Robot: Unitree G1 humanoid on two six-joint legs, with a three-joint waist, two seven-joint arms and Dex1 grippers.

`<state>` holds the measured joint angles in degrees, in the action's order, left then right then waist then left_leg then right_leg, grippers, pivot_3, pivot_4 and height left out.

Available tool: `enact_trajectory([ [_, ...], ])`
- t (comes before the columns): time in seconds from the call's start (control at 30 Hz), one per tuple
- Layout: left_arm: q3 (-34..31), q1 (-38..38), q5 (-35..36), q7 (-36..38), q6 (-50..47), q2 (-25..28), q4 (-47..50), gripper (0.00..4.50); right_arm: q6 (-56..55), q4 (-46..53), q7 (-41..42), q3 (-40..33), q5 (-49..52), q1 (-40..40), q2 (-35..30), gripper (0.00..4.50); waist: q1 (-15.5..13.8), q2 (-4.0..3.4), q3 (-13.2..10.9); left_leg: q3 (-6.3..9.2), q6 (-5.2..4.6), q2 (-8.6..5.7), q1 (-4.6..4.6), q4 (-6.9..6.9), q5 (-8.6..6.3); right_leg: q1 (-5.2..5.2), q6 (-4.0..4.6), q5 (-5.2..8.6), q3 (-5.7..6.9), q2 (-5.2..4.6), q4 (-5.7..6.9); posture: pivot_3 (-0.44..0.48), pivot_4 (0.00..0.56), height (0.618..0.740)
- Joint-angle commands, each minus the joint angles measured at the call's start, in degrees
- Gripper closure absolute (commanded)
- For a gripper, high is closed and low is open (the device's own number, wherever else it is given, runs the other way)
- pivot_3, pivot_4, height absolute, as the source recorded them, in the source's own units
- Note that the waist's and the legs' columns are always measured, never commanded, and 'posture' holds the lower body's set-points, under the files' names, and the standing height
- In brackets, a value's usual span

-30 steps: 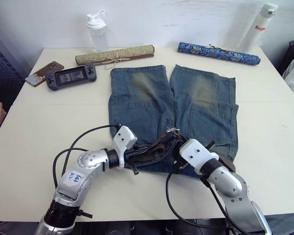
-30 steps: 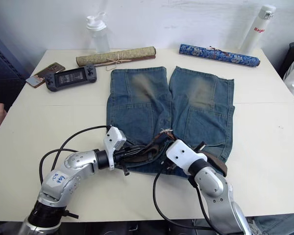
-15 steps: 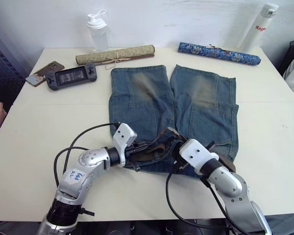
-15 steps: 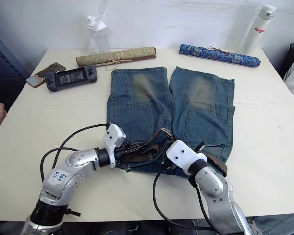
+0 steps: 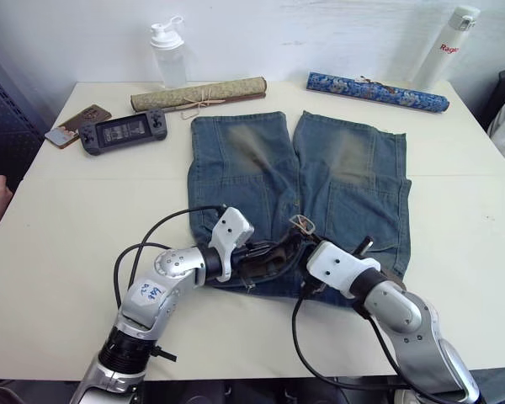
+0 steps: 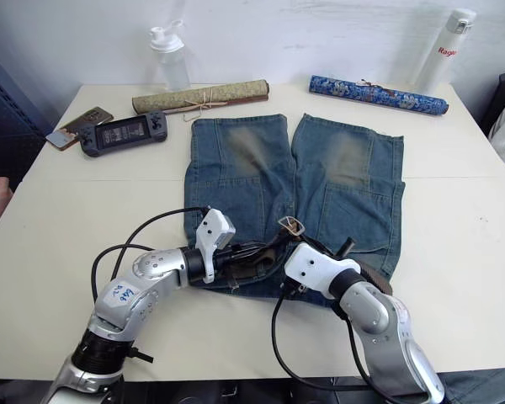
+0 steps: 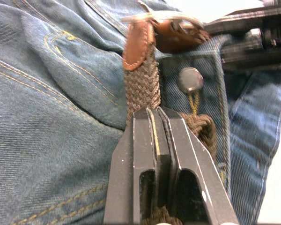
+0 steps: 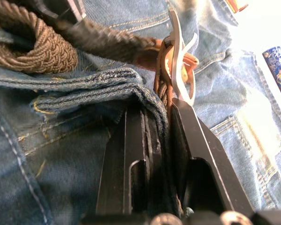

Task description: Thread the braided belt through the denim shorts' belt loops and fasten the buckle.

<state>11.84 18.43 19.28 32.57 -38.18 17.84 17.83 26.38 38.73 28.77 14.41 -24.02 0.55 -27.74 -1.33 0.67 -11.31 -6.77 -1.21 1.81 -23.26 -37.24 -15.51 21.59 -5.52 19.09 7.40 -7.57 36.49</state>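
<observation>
Belt: the braided belt (image 7: 141, 86) is pinched by the left gripper (image 7: 158, 123) at the denim shorts (image 5: 353, 189) waistband
Buckle: the buckle (image 8: 179, 70) is clamped with denim by the right gripper (image 8: 155, 117) (2 layers)
Risk: prong could be missed if strap slips; cause: slack

We read red letters, "Rag", on the tall white cylindrical bottle (image 5: 442, 49) standing at the far right corner of the table; the word runs on round the bottle and we cannot tell the rest. On the left arm sits a small white sticker (image 5: 149, 292) with blue handwritten marks, which we cannot make out with certainty.
</observation>
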Motion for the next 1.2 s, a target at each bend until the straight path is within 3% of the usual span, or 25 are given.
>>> enact_trajectory([
  [0.03,0.89,-0.93,-1.04,2.07,9.61,-0.96,3.00,4.50,1.04,2.11,3.69,1.15,4.77,0.64,1.09,4.48,0.05,0.00,0.00,0.00,0.00,0.00,0.01,0.01,0.00,0.00,0.00,0.00,0.00,0.00,0.00,0.000,0.150,0.717],
  [0.3,-1.24,-3.98,-3.34,2.84,20.17,-1.66,-1.26,4.50,8.23,5.40,10.62,-6.95,25.23,0.64,6.75,4.48,0.09,0.00,0.00,0.02,-0.05,0.02,0.00,0.02,-0.03,-0.01,0.00,0.00,0.00,-0.02,-0.08,0.000,0.150,0.717],
  [0.4,-0.95,-3.70,-3.48,3.59,21.85,-2.05,-2.52,4.50,6.92,4.97,13.05,-6.92,27.43,0.24,3.83,4.48,0.24,0.00,0.00,0.02,-0.09,0.04,0.00,0.04,-0.06,-0.01,0.00,0.00,0.00,-0.01,-0.02,0.000,0.150,0.717],
  [0.53,-0.40,-3.79,-2.69,4.75,21.74,-2.53,-3.41,4.50,8.08,4.28,12.25,-9.51,33.27,-1.12,5.75,4.48,0.16,0.00,0.00,0.01,-0.11,0.04,0.00,0.03,-0.07,-0.01,0.00,0.00,0.04,-0.02,-0.01,0.000,0.150,0.717],
  [1.0,-5.78,-9.94,0.42,3.15,15.33,0.43,0.43,4.50,7.87,-0.21,3.05,-11.77,30.14,-1.40,3.65,4.48,-0.09,0.00,0.00,0.02,-0.14,0.01,-0.01,-0.03,-0.09,-0.02,0.00,0.00,-0.01,-0.11,-0.07,0.000,0.150,0.717],
  [1.2,-3.27,-9.84,0.66,5.17,14.64,1.61,3.75,4.50,10.79,0.66,0.59,-9.18,30.44,-3.65,4.17,4.48,-0.05,0.00,0.00,0.03,-0.13,0.00,-0.01,-0.02,-0.10,-0.02,0.00,0.00,-0.03,-0.11,-0.09,0.000,0.150,0.717],
])
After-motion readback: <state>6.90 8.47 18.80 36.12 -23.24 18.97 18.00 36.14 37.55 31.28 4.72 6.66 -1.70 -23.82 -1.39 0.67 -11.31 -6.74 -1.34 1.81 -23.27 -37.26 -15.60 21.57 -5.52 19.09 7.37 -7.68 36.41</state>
